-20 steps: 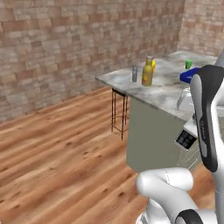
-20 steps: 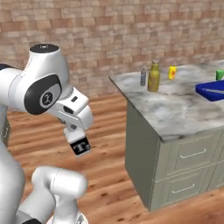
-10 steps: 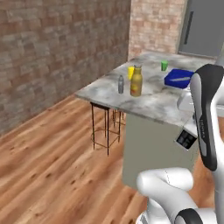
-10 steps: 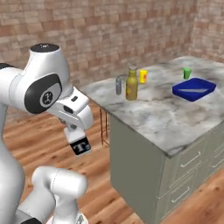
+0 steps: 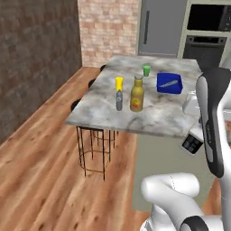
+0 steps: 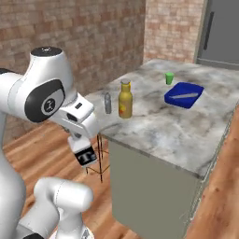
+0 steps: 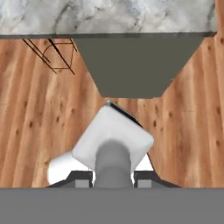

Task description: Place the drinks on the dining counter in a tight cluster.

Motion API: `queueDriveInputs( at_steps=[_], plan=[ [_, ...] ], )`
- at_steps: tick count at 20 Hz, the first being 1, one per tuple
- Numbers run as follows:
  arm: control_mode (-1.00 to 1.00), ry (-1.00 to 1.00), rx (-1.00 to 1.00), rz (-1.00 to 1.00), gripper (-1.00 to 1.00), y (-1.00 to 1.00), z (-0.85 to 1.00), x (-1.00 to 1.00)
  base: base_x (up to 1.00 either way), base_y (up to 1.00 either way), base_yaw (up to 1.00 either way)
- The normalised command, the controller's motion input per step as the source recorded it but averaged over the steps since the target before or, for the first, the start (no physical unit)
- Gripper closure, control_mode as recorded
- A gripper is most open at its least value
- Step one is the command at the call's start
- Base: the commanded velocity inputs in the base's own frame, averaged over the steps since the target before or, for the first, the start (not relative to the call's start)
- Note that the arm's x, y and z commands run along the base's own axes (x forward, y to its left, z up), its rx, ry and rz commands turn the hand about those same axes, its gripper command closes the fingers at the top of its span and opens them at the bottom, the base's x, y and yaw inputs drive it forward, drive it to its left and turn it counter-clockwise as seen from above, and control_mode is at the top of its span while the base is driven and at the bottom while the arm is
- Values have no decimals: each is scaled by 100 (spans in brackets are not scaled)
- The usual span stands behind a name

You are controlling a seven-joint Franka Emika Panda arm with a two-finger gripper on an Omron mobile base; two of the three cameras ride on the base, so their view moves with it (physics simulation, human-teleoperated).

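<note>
The marble surface (image 5: pixel 158 115) carries the amber bottle (image 5: pixel 137 94) with a small grey-capped bottle (image 5: pixel 119 100) just beside it, a yellow cup (image 5: pixel 118 83) behind. The hand (image 7: pixel 113 177), low beside the island, is clenched on a white grey-necked container (image 7: pixel 112 142).

A blue tray (image 5: pixel 169 84) sits near a green cup (image 5: pixel 146 70).

Kitchen, marble island (image 5: pixel 158 118), wall oven (image 5: pixel 206 34), stools (image 5: pixel 92 135)

No lettering or label text is legible anywhere.
</note>
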Motion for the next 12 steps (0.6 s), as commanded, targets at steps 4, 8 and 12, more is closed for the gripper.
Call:
queueDriveInputs(
  at_steps=[4,8,12],
  plan=[
    [100,0,0,0,100,0,0,0,100,41,-60],
    [100,0,0,0,100,0,0,0,100,-3,-33],
    [100,0,0,0,100,0,0,0,88,0,-15]
  ],
)
